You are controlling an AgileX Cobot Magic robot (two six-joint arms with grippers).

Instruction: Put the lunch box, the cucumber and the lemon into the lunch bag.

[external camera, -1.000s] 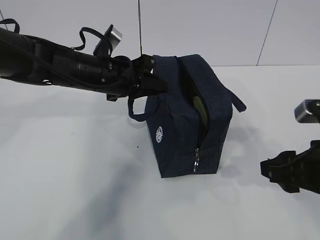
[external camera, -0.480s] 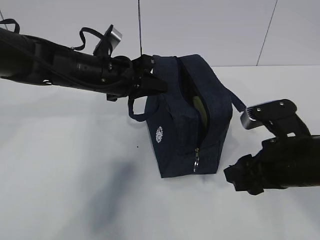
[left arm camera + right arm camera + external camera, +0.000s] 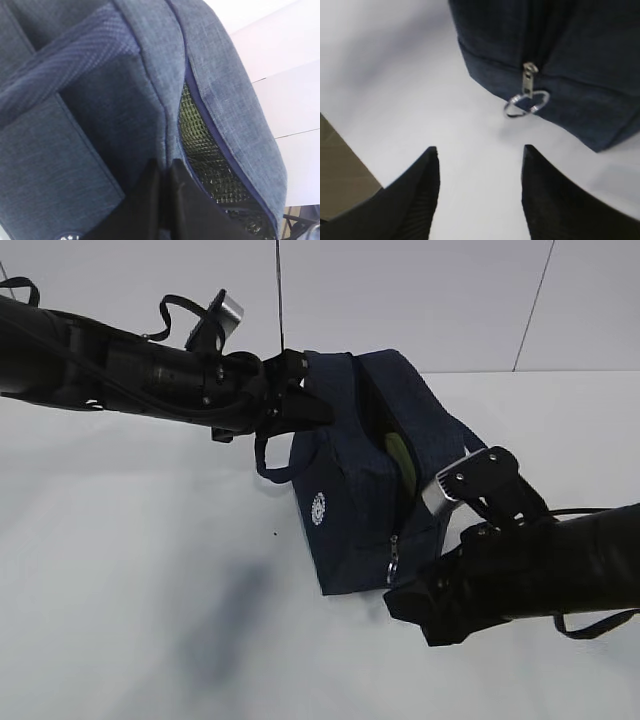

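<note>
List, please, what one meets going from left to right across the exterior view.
Left gripper, shut on the fabric at the bag's top edge → lunch bag → zipper ring pull near the bag's bottom → right gripper, open and empty.

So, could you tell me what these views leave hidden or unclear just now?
- Lunch bag contents: exterior view shows only a pale green sliver in the opening; cucumber and lemon cannot be made out.
- Left gripper: fingertips buried in bag fabric.
</note>
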